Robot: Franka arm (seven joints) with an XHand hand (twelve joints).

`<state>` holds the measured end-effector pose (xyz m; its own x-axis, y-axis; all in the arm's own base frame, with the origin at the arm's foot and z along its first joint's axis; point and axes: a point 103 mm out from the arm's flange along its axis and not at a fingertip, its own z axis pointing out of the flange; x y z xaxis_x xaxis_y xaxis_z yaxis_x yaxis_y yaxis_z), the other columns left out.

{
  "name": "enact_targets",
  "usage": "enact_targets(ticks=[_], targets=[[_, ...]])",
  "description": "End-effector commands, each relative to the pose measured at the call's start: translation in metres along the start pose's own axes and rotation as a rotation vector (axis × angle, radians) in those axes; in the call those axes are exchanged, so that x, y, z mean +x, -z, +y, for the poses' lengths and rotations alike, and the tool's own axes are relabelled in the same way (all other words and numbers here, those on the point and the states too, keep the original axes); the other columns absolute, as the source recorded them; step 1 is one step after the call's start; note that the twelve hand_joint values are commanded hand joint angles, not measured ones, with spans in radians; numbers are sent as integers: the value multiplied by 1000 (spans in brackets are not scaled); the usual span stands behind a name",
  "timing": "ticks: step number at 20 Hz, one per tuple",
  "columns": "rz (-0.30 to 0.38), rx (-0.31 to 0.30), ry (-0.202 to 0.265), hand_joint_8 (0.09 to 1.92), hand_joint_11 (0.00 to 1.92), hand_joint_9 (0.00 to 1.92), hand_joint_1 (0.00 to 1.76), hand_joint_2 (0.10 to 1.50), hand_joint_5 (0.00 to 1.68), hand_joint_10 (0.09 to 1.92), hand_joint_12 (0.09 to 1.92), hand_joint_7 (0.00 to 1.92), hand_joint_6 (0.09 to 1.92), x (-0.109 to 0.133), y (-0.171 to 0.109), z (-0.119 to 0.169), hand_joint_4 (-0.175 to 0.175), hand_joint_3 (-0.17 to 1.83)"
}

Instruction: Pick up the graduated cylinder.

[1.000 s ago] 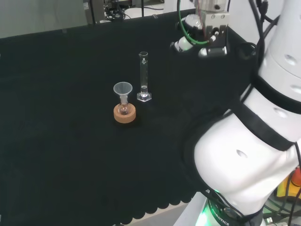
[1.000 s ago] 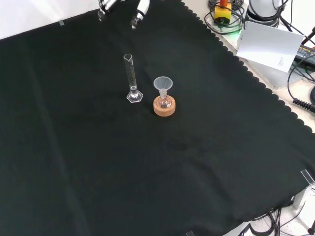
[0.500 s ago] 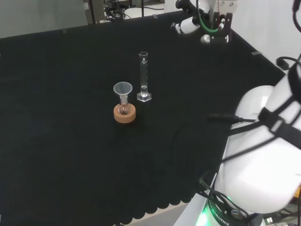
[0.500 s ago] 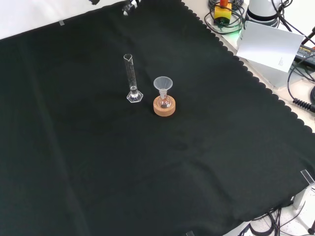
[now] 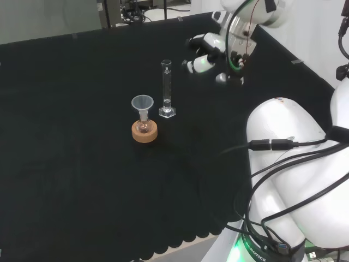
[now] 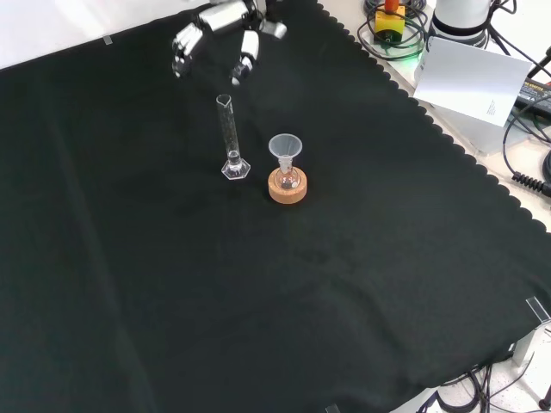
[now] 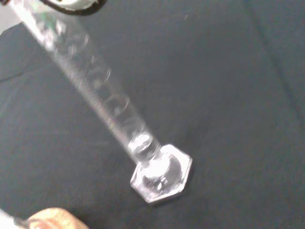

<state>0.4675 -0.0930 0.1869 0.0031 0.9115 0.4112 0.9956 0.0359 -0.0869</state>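
Observation:
A clear graduated cylinder [image 5: 166, 89] [image 6: 230, 138] stands upright on its hexagonal foot on the black cloth. The wrist view looks down along the cylinder [image 7: 100, 98] to its foot. The hand [image 5: 204, 52] [image 6: 219, 34] hangs in the air, right of the cylinder in the head view and beyond its top in the front view. Its fingers are spread and relaxed, and nothing is held. There is a gap between the hand and the cylinder.
A small flask with a clear funnel [image 5: 143, 103] [image 6: 285, 148] in its neck sits on a cork ring [image 5: 144, 131] [image 6: 287, 187] close beside the cylinder. The arm's white links [image 5: 294, 164] rise at the head view's right. Cables and a paper sheet [image 6: 473, 77] lie past the cloth's scalloped edge.
The hand has come down and toward the cylinder, from the cloth's far edge to just beside the cylinder's top. The arm's links have swung. The glassware has not moved.

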Motion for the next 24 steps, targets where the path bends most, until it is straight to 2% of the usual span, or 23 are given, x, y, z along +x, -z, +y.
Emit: enact_targets(ticks=[1, 7, 11, 18, 24], targets=[[78, -62, 30, 707, 251, 501, 832, 685, 523, 664, 1363, 293, 87, -18, -22, 4, -57, 510], [138, -82, 60, 703, 380, 596, 903, 604, 533, 621, 1324, 351, 87, -22, -37, 1, -49, 569], [160, -17, 80, 701, 401, 616, 924, 574, 542, 600, 1317, 378, 87, -22, -48, 2, -46, 594], [214, 2, 114, 693, 373, 565, 926, 560, 538, 571, 1312, 379, 88, -21, -65, 4, -44, 611], [292, 1, 155, 683, 347, 520, 930, 556, 531, 569, 1315, 347, 88, -14, -82, 6, -45, 612]])
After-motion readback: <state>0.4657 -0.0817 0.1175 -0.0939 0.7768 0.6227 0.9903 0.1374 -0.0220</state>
